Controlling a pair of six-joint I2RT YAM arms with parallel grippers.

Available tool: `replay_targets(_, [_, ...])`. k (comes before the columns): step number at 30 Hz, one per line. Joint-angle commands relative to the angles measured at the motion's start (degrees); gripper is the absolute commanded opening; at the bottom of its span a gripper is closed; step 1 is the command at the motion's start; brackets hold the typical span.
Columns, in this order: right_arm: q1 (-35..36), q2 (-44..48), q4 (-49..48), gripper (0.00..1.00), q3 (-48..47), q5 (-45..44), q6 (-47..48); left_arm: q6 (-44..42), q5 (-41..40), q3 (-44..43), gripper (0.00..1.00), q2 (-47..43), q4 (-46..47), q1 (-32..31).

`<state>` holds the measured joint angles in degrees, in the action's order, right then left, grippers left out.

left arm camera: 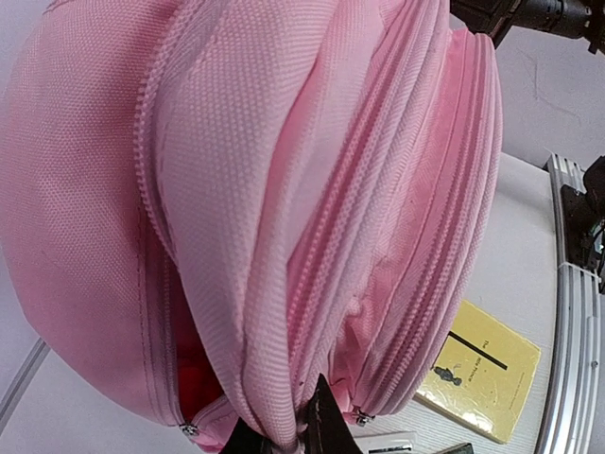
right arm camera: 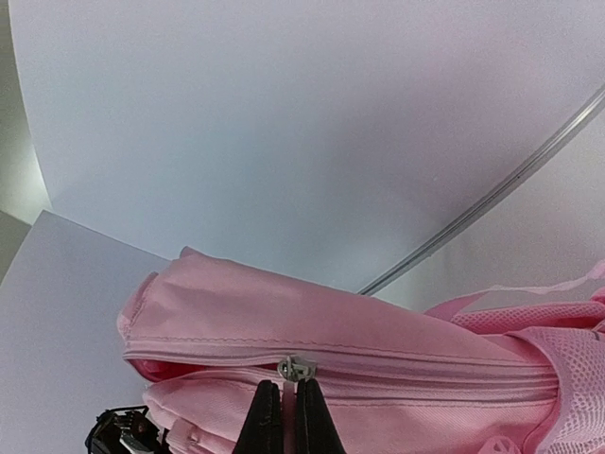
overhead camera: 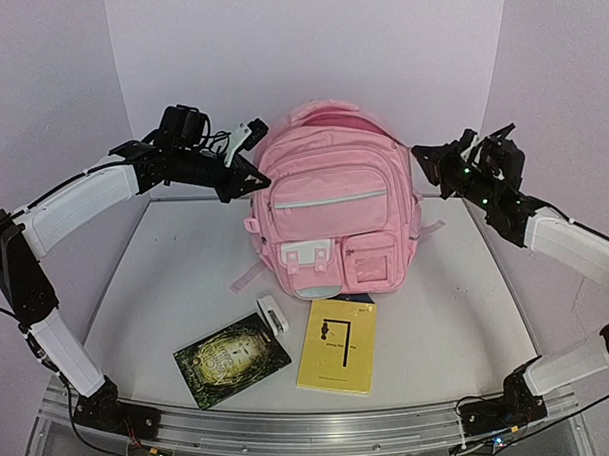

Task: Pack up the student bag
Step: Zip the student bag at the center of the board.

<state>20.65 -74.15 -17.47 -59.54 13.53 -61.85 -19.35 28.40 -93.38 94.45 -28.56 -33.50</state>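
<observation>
Student bag [overhead camera: 329,212] upright, table centre, 12 o'clock from bases. Left gripper [overhead camera: 251,178], bag's 9 o'clock, clamped on fabric fold. Right gripper [overhead camera: 420,164], 3 o'clock, closed on zip pull [right arm camera: 294,367]. Risk: tip-only pinch slips off pull; uneven tug topples bag.

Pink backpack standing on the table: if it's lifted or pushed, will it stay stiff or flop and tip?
Probably floppy: the student bag is soft fabric, bunching into folds where the left fingers pinch it. Standing tall, it may tip under a sideways push. Its slack panels suggest little inside, so likely light for its size.
</observation>
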Motion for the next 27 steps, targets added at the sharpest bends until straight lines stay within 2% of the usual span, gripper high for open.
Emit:
replay_targets(1, [0.2,-0.4,2.3,0.0,-10.4,-0.7,8.3,2.2,1.7,-4.8,0.0,0.0,1.1,0.1])
replay_targets(13, [8.0,-8.6,20.2,0.0,-30.7,-6.8,23.9,4.5,4.4,-8.6,0.0,1.9,1.4,0.0])
replay_targets(27, [19.4,-18.1,24.4,0.0,-43.0,-12.2,33.6,7.6,8.2,-12.0,0.0,4.7,3.3,0.0])
